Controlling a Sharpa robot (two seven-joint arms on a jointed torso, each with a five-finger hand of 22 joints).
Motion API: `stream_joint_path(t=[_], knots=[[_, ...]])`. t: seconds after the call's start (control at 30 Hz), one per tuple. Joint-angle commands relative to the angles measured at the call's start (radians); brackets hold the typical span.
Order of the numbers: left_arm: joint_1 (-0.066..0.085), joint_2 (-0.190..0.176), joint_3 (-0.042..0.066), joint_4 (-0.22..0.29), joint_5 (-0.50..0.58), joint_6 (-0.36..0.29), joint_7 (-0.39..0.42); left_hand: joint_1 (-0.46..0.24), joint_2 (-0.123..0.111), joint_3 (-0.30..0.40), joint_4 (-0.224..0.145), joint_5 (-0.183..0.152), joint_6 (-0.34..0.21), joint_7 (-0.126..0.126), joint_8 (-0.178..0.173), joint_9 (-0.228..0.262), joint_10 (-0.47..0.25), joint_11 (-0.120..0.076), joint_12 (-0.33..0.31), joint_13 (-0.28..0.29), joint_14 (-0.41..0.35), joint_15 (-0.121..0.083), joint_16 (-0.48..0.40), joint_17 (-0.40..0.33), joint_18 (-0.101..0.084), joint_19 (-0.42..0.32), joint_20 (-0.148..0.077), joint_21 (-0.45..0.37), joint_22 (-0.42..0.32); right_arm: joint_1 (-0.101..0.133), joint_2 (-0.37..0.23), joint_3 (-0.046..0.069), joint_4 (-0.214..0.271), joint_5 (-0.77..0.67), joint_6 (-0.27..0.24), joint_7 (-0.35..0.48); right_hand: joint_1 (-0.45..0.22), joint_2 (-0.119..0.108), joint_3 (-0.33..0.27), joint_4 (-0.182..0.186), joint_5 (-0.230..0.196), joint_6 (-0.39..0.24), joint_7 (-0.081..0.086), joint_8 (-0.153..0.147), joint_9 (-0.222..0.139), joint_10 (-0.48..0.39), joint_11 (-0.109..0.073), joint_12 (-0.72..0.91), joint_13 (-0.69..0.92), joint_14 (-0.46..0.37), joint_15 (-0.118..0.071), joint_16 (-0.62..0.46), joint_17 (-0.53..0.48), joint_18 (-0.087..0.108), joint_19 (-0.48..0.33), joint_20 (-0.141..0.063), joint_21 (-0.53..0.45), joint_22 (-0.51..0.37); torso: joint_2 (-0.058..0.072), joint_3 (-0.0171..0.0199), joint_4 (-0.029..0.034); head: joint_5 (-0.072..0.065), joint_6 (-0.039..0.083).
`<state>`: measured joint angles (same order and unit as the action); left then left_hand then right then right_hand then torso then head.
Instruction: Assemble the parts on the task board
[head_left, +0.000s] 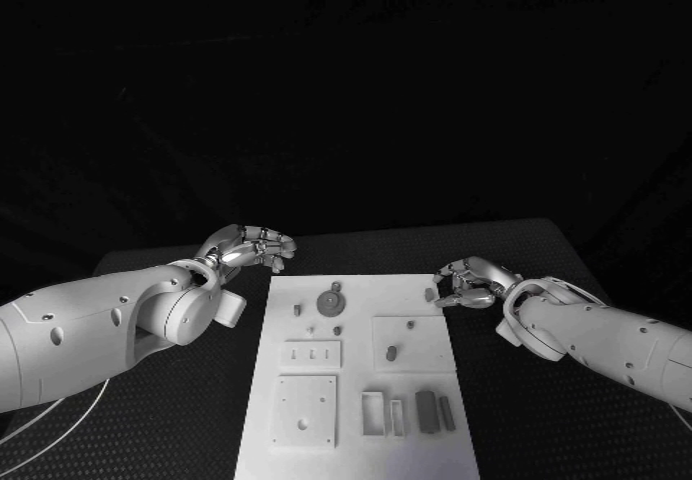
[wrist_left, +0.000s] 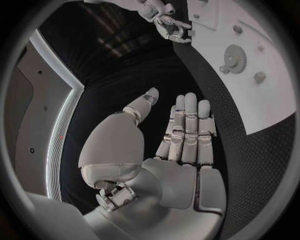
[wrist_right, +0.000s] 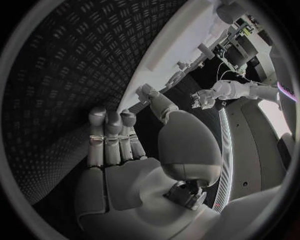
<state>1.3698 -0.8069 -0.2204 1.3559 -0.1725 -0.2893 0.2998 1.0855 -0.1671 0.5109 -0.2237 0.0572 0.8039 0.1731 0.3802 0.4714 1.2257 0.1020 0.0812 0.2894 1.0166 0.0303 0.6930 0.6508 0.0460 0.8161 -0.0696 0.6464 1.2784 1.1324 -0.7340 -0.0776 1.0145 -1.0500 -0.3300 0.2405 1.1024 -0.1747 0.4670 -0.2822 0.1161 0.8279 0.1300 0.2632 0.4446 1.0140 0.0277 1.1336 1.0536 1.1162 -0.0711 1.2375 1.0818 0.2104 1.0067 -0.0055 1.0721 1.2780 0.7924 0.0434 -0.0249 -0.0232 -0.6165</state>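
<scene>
both hands hover empty at the far corners of the white board (head_left: 361, 400): left hand (head_left: 248, 248) and right hand (head_left: 473, 282) with fingers loosely extended, likely poised before a pick. the parts, among them a gear (head_left: 330, 299), lie untouched on it.

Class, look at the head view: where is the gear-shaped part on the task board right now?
The gear lies at the far end of the task board, toward its left side, nearer the left hand than the right hand.
</scene>
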Motion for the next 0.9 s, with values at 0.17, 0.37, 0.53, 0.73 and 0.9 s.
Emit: stream_joint_path(t=[0.17, 0.37, 0.53, 0.73, 0.9], knots=[[0.000, -0.002, 0.001, 0.006, -0.002, 0.013, 0.011, -0.005, -0.004, 0.000, -0.005, -0.004, 0.001, 0.003, -0.006, 0.001, -0.006, 0.000, -0.005, 0.001, -0.009, 0.001, 0.002, -0.001, 0.017, -0.004, 0.002, 0.005, -0.002, -0.005, 0.008, 0.000, 0.007, -0.010, -0.006, 0.016, 0.019, 0.010, 0.029, 0.007, -0.036, 0.026, 0.001, 0.012, -0.002, -0.112, -0.004, 0.000, -0.003, -0.001, -0.010, -0.002, -0.002, 0.051, -0.003, 0.006, -0.005, -0.001, 0.000, 0.0002, 0.0007, 0.006, -0.007], [0.001, -0.003, 0.001, 0.007, -0.002, 0.011, 0.010, -0.005, -0.004, 0.000, -0.004, -0.004, 0.001, 0.003, -0.006, 0.002, -0.007, 0.000, -0.005, 0.001, -0.009, 0.001, 0.002, -0.001, 0.017, -0.004, 0.002, 0.005, -0.002, -0.005, 0.011, 0.000, 0.007, -0.010, -0.003, 0.018, 0.023, 0.017, 0.055, 0.013, -0.054, 0.043, -0.002, 0.021, -0.002, -0.111, -0.007, 0.002, -0.004, 0.000, -0.012, 0.000, -0.002, 0.051, -0.002, 0.007, -0.003, 0.000, -0.001, -0.0002, -0.0008, 0.007, -0.011], [0.001, -0.004, 0.001, 0.007, -0.003, 0.009, 0.009, -0.006, -0.003, 0.000, -0.004, -0.004, 0.001, 0.004, -0.006, 0.002, -0.007, 0.000, -0.006, 0.002, -0.009, 0.001, 0.002, -0.001, 0.017, -0.004, 0.002, 0.005, -0.002, -0.006, 0.013, 0.000, 0.007, -0.010, -0.004, 0.020, 0.032, 0.024, 0.083, 0.015, -0.061, 0.076, -0.001, 0.036, 0.002, -0.108, -0.007, 0.006, -0.004, 0.002, -0.012, 0.005, -0.001, 0.051, 0.001, 0.006, 0.002, 0.002, -0.001, 0.0011, -0.0019, 0.012, -0.012], [0.001, -0.003, 0.002, 0.007, -0.003, 0.009, 0.009, -0.006, -0.002, 0.000, -0.004, -0.004, 0.001, 0.004, -0.007, 0.002, -0.007, 0.000, -0.006, 0.002, -0.008, 0.001, 0.003, -0.001, 0.017, -0.004, 0.002, 0.005, -0.002, -0.007, 0.017, 0.000, 0.014, -0.012, 0.002, 0.022, 0.036, 0.030, 0.109, 0.016, -0.065, 0.113, -0.001, 0.053, 0.008, -0.106, -0.006, 0.009, -0.005, 0.003, -0.012, 0.009, -0.001, 0.051, 0.003, 0.004, 0.007, 0.004, -0.002, 0.0013, -0.0019, 0.012, -0.011], [0.001, -0.002, 0.002, 0.006, -0.003, 0.009, 0.008, -0.006, -0.002, 0.001, -0.003, -0.004, 0.001, 0.004, -0.007, 0.002, -0.007, 0.000, -0.006, 0.002, -0.008, 0.001, 0.003, -0.001, 0.017, -0.004, 0.002, 0.006, -0.002, -0.010, 0.021, 0.000, 0.014, -0.019, 0.004, 0.021, 0.036, 0.031, 0.116, 0.014, -0.065, 0.125, -0.004, 0.059, 0.011, -0.104, -0.008, 0.011, -0.005, 0.003, -0.013, 0.011, 0.000, 0.051, 0.003, 0.004, 0.009, 0.005, -0.002, 0.0020, -0.0010, 0.011, -0.014]])
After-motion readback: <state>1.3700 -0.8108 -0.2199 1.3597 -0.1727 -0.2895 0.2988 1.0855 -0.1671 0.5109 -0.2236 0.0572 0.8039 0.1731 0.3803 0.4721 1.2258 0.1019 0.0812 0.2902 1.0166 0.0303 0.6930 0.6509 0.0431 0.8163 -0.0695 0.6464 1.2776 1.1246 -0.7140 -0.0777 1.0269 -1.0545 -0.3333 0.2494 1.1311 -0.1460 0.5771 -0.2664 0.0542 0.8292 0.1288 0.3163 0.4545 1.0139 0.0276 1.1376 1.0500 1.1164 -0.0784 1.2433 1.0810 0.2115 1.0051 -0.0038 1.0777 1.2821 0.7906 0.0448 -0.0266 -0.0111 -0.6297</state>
